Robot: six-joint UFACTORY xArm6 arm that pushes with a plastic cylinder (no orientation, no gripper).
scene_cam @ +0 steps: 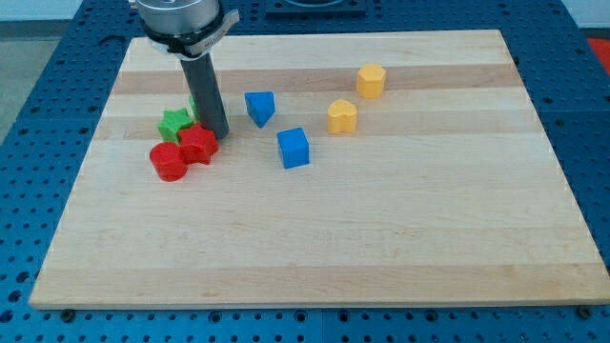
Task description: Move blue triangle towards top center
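My tip (pixel 215 133) has no fingers; it touches the red star (pixel 199 144), blue triangle (pixel 259 107) just to its right

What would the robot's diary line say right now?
my tip: beside red star-shaped block, view's left of blue triangle block, apart | blue triangle block: not yet top center

pale wooden board (pixel 381 238), blue perforated table (pixel 57 114), even light
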